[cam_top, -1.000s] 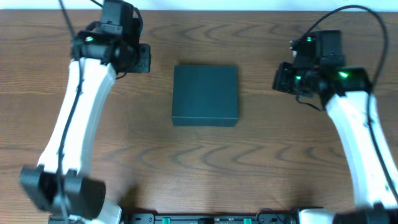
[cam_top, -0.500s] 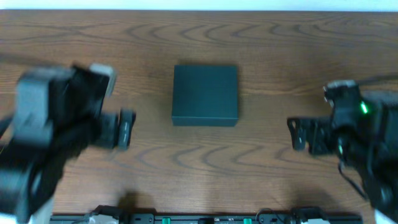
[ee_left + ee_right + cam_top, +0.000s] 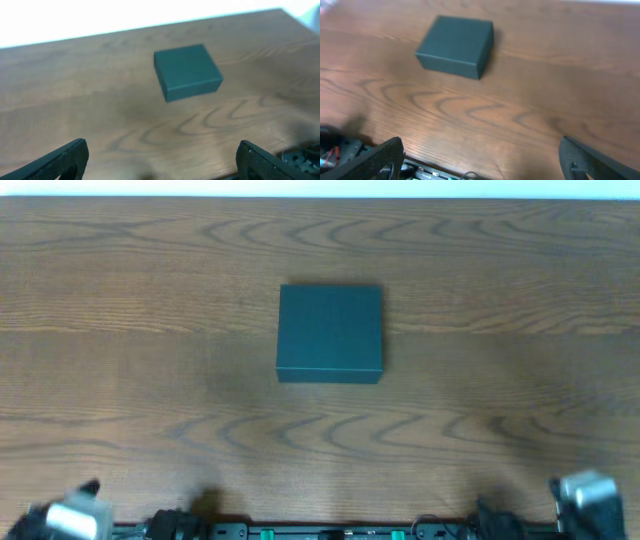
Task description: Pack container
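- Nearest, by the front edge of the table (image 3: 150, 410): left hand (image 3: 162, 159), spread as wide as it goes, gripping nothing, with only bare wood between the fingers (image 3: 65, 157).
- Same on the other side: right hand (image 3: 480, 157), fully spread and empty.
- Farther out, well apart from both hands, near the middle of the table: box (image 3: 330, 330), dark teal, lying flat, lid down, sides square to the table's edges.
- Nothing to pack anywhere in view, and no way to tell whether anything is already inside.
- Hard to judge the stage from this alone: could be not yet begun, could be finished and closed.
- Risk one, probably the main one: a loose box on smooth wood, likely to slide or turn if nudged by one finger without the other hand bracing it.
- Risk two: no lid seam or hinge side visible from above, so a pull at the wrong edge could lift or tip the whole box instead of opening it.
- Risk three: a long reach from the table's edge in soft, blurred wrist views, inviting a poor line-up.
- Risk four: two hands closing on one modest box from either side, with a chance of knocking together.
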Controlling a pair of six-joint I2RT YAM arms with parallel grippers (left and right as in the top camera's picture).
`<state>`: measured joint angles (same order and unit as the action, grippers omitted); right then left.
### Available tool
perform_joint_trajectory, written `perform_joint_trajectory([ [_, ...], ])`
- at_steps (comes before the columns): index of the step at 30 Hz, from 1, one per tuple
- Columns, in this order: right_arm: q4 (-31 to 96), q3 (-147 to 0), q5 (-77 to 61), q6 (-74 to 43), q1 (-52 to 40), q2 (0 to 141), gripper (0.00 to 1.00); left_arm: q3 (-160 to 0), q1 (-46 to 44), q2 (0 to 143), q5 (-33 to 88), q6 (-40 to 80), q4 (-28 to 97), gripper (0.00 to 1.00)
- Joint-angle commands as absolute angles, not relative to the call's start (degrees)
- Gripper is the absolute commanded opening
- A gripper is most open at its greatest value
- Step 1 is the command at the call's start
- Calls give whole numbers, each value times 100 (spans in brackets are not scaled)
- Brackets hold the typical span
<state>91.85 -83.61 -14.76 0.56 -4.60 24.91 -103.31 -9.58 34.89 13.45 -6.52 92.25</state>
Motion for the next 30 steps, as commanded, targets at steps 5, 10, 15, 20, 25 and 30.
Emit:
perform_joint_trajectory([
  [5, 9198, -8383, -1933, 336, -200, 1203, 99, -10348, -934, 2735, 1831, -956, 9677, 95],
  [10, 9050, -8117, -1942, 617, 165, 613, 99, -10027, -934, 2300, 1555, -967, 9675, 97],
  [15, 8180, -7061, -2499, 1046, 497, 499, 98, -8665, -937, 1824, 851, -473, 8449, 100],
  [20, 6445, -5564, -3389, 1074, 565, 499, 99, -6731, -937, 1750, 1302, -368, 6204, 96],
  [25, 5006, -4294, -2565, 432, 565, 504, 99, -4794, -934, 1850, 1214, -364, 4099, 95],
  [30, 3874, -3179, -1608, -497, 565, 504, 99, -3350, -934, 2161, 947, -279, 2768, 95],
])
